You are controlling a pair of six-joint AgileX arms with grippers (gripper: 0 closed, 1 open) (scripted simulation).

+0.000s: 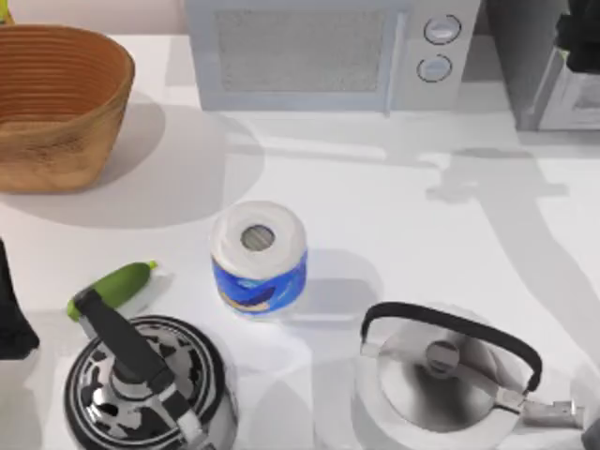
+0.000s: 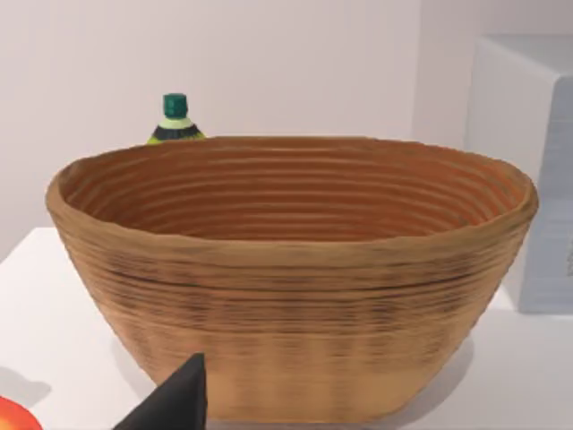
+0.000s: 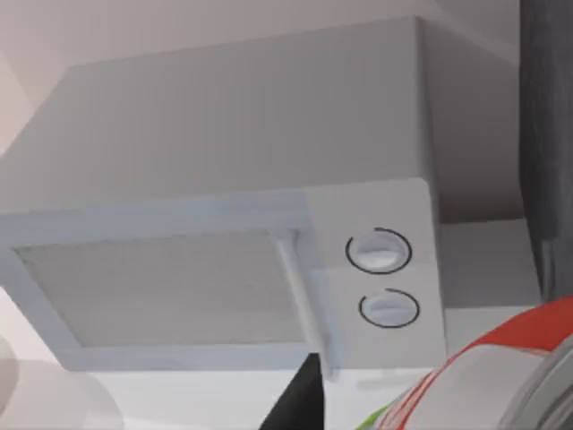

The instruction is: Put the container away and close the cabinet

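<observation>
**Tutor:** White desk point(image 1: 394, 187), top view: it is carrying a woven basket point(image 1: 56, 103) at far left, a microwave point(image 1: 319, 52) at the back, a paper roll point(image 1: 259, 255) in the middle, a green vegetable point(image 1: 114, 286), a patterned kettle point(image 1: 141, 384) and a silver kettle point(image 1: 441, 375) at the near edge. The left arm point(image 1: 11, 319) is sitting parked at the left edge.

**Student:** And the left wrist view?

**Tutor:** The left gripper point(image 2: 170, 403) is facing the basket, with a green-capped bottle point(image 2: 175, 121) standing behind it. Whether that gripper is released or clenched, I cannot tell.

**Student:** Where is the container?

**Tutor:** Right wrist view: the container point(image 3: 501, 376) is sitting right up against the camera, raised in front of the microwave, and the right gripper point(image 3: 394, 408) is apparently clenching its fingers point(image 3: 295, 403) on it.

**Student:** What is threatening the task?

**Tutor:** The can is travelling near the microwave's corner, so a low or wide path is risking a knock that twists it in the grip. Releasing it too shallowly in the cabinet is risking the door jamming against it.
</observation>
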